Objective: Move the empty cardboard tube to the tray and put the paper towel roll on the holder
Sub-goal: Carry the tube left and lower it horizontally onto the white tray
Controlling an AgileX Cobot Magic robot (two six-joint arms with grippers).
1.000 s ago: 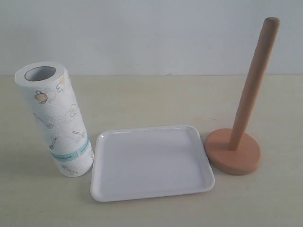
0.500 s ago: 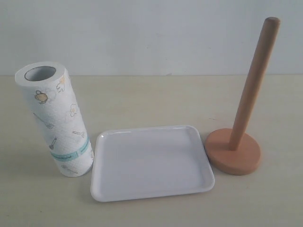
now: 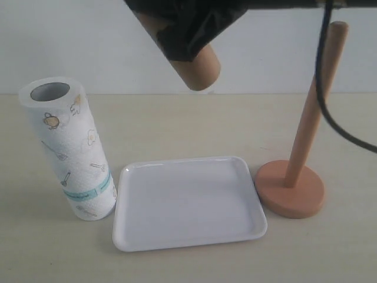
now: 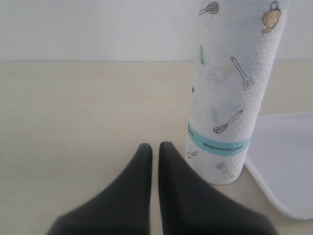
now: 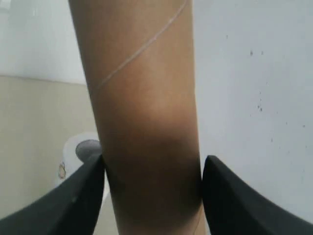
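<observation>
My right gripper (image 3: 187,36) hangs at the top of the exterior view, above the far edge of the tray (image 3: 188,203), shut on the empty cardboard tube (image 3: 199,69), which tilts down to the right. In the right wrist view both black fingers (image 5: 83,196) press the sides of the brown tube (image 5: 146,112). The paper towel roll (image 3: 70,147) stands upright left of the tray. The holder (image 3: 309,124) stands bare to the tray's right. My left gripper (image 4: 151,148) is shut and empty, low over the table, well short of the roll (image 4: 230,98).
A black cable (image 3: 323,88) from the right arm hangs in front of the holder's rod. A pale wall closes off the back of the beige table (image 3: 177,124). The tray's corner (image 4: 288,166) shows beyond the roll in the left wrist view.
The right gripper with the cardboard tube has come into the exterior view from the top; before, neither showed there. Roll, tray and holder have not moved.
</observation>
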